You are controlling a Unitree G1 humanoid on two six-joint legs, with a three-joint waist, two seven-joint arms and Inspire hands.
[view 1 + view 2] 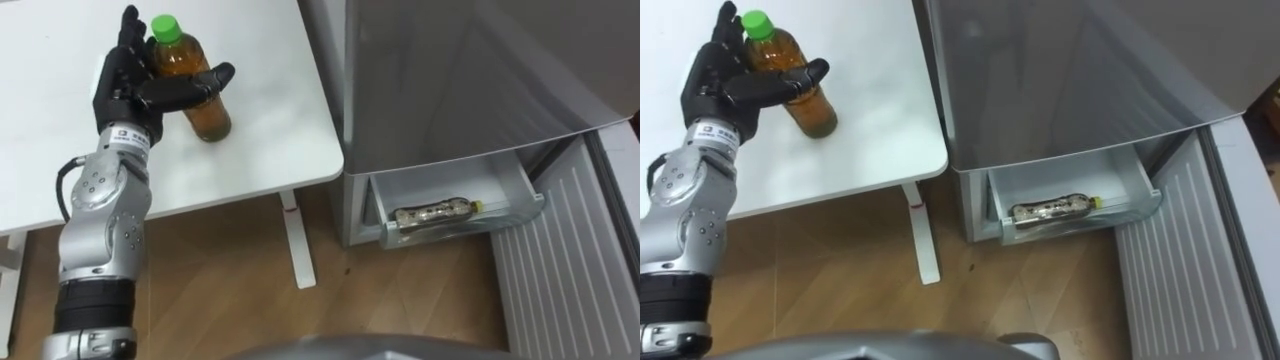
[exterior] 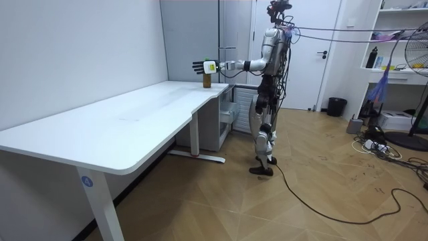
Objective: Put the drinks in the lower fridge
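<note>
My left hand (image 1: 125, 85), matte black, spreads open thumb and fingers round a cylindrical amber bottle (image 1: 207, 115), green-capped, upright on the smooth white table (image 1: 270, 110). Beside it, the grey fridge (image 1: 450, 70) has its translucent drawer (image 1: 520, 182) open, a second bottle (image 1: 432, 213) lying flat inside.

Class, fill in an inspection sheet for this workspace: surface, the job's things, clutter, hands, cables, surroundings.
Surface: white table, carrying one bottle near the end by the fridge.
Job's things: tea bottle with a green cap, standing on the table; second bottle lying in the open lower drawer of the fridge.
Clutter: nothing seen.
Hands: left hand open around the tea bottle, thumb across its front, fingers behind it.
Cables: tangle on the floor at the room view's right.
Surroundings: wooden floor, dark bin, standing fan.
</note>
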